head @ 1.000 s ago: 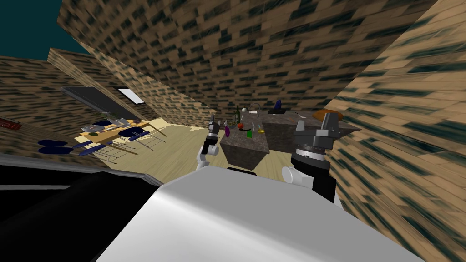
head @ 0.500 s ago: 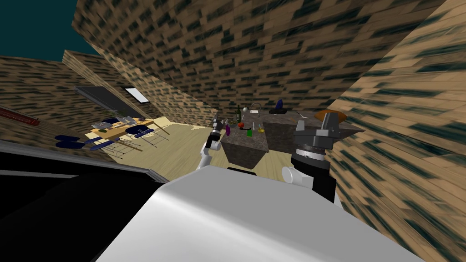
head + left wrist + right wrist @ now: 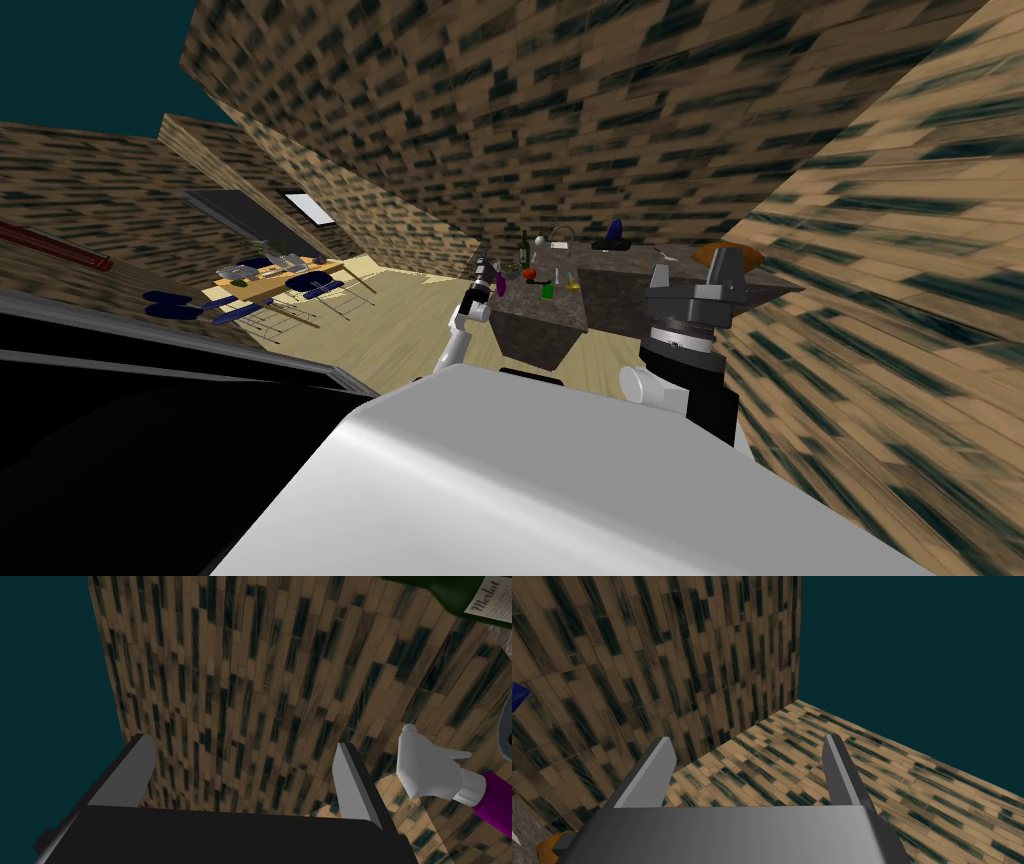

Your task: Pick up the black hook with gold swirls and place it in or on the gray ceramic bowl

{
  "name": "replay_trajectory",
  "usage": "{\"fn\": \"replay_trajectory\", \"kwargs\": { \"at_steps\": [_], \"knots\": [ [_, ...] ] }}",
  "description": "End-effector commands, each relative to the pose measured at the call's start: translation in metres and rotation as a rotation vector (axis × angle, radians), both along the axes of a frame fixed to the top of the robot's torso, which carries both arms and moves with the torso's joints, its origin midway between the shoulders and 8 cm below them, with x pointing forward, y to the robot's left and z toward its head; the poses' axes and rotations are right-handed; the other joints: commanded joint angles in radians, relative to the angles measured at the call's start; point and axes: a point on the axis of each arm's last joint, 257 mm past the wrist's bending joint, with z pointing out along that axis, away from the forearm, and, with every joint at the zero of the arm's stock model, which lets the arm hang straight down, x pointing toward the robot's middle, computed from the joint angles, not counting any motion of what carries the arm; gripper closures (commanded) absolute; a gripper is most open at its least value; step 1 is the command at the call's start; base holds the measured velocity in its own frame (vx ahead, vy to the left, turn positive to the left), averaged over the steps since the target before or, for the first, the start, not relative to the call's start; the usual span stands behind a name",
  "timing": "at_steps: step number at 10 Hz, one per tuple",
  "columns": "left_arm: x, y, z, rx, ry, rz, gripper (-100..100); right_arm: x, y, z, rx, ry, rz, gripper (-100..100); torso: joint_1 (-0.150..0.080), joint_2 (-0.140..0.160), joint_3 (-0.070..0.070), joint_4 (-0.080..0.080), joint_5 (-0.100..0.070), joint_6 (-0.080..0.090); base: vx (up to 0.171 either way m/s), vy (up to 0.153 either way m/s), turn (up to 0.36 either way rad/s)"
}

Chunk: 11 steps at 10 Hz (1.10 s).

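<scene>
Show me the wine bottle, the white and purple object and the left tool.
wine bottle (image 3: 440,586): left wrist view, dark green body.
white and purple object (image 3: 425,768): left wrist view, white part.
left tool (image 3: 244,742): left wrist view, midway between its fingertips.

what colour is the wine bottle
The bottle is dark green, clearest in the left wrist view.

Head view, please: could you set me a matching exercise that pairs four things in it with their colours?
Things:
1. bottle
2. chair seat
3. counter
4. flat round thing on the counter

Colours:
A. orange
B. dark green
C. mottled dark grey
D. blue

Pairs: 1-B, 2-D, 3-C, 4-A.
</scene>
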Motion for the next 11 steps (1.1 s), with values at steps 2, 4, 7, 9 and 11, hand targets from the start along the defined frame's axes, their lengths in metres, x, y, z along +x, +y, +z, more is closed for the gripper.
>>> {"fn": "replay_trajectory", "kwargs": {
  "at_steps": [2, 4, 7, 9, 11],
  "knots": [
    [0.026, -0.005, -0.008, -0.014, 0.055, -0.02, -100, 0.0, 0.0, 0.0, 0.0, 0.0, 0.0, 0, 0.0, 0.0, 0.0, 0.0, 0.0, 0.0, -0.024, -0.033, 0.025],
    [0.044, -0.01, -0.019, -0.02, 0.103, -0.03, -100, 0.0, 0.0, 0.0, 0.0, 0.0, 0.0, 0, 0.0, 0.0, 0.0, 0.0, 0.0, 0.0, -0.028, -0.041, 0.02],
    [0.063, -0.015, -0.032, -0.025, 0.158, -0.04, -100, 0.0, 0.0, 0.0, 0.0, 0.0, 0.0, 0, 0.0, 0.0, 0.0, 0.0, 0.0, 0.0, -0.021, -0.035, 0.016],
    [0.078, -0.02, -0.038, -0.028, 0.201, -0.048, -100, 0.0, 0.0, 0.0, 0.0, 0.0, 0.0, 0, -0.001, -0.001, 0.0, 0.0, 0.0, 0.0, -0.016, -0.043, 0.01],
    [0.093, -0.024, -0.051, -0.03, 0.256, -0.054, -100, 0.0, 0.0, 0.0, 0.0, 0.0, 0.0, 0, -0.001, -0.001, 0.0, 0.0, 0.0, 0.0, -0.017, -0.044, 0.003]
  ]
}}
